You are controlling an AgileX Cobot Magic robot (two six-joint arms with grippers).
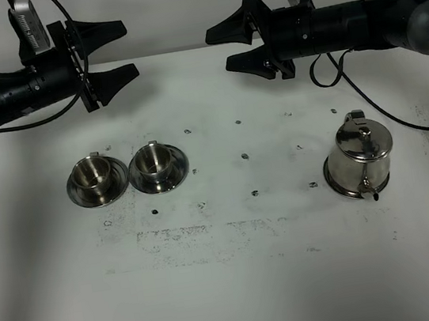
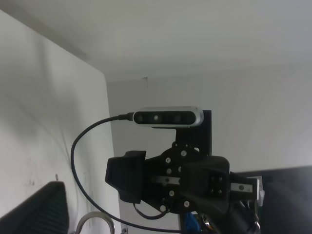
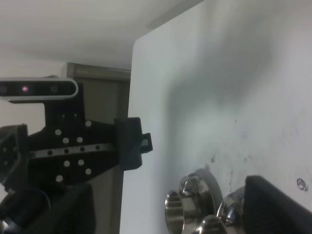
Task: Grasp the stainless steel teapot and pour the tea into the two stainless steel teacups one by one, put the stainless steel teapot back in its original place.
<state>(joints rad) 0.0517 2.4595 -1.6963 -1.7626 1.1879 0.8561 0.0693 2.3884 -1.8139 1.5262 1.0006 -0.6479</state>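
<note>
The stainless steel teapot (image 1: 358, 158) stands upright at the right of the white table, lid on, spout toward the front. The two stainless steel teacups, left one (image 1: 93, 174) and right one (image 1: 153, 161), stand on their saucers side by side at the left. They also show in the right wrist view (image 3: 183, 207). No tea is visible. My left gripper (image 1: 109, 53) is open and empty, raised behind the cups. My right gripper (image 1: 229, 45) is open and empty, raised behind and left of the teapot. The two grippers face each other.
The table (image 1: 240, 285) is white with scuffed grey marks and small dots in the middle. A black cable (image 1: 366, 99) hangs from the right arm behind the teapot. A pale wall runs behind the table.
</note>
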